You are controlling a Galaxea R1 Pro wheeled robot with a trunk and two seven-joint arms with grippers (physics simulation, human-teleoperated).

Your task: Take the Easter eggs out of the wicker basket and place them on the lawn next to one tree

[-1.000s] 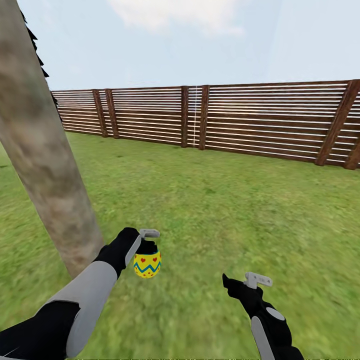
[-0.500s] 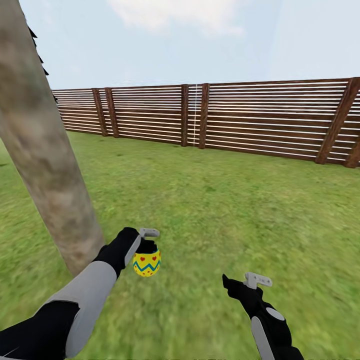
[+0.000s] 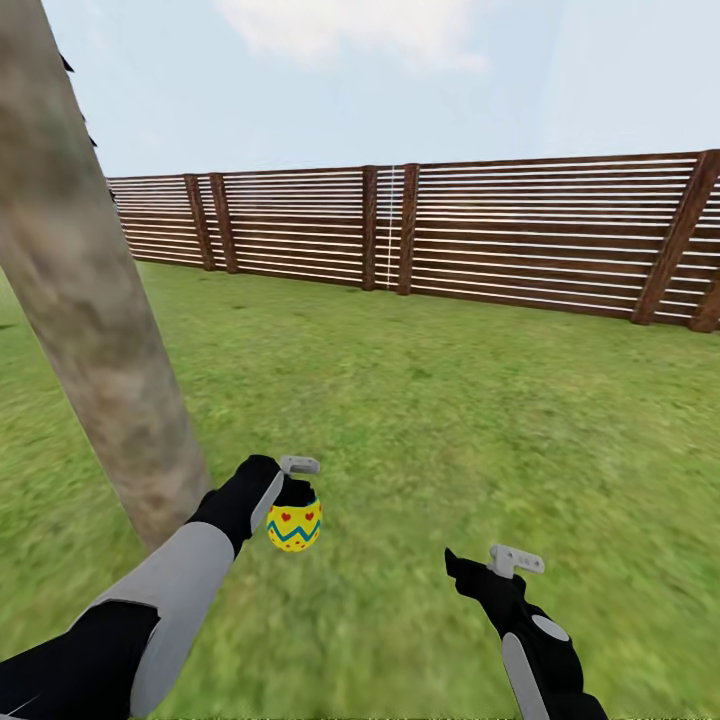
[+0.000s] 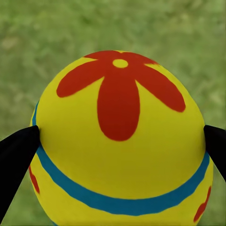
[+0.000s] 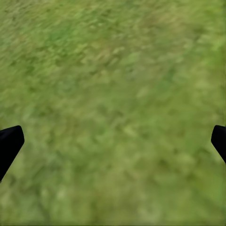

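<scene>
Lower right of the head view: right gripper (image 3: pixel 497 566) over bare lawn (image 3: pixel 450 420); in the right wrist view its fingertips (image 5: pixel 9 143) sit wide apart w/ nothing but grass btwn them. Lower centre-left: left gripper (image 3: pixel 297 497) clamped on a yellow Easter egg (image 3: pixel 294 526), held above the grass; left wrist view shows the egg's red flower mark & blue band. Just left of the egg, near it, leaning tree (image 3: pixel 85 290) trunk. Far across the frame, brown slatted fence (image 3: pixel 450 235).
</scene>
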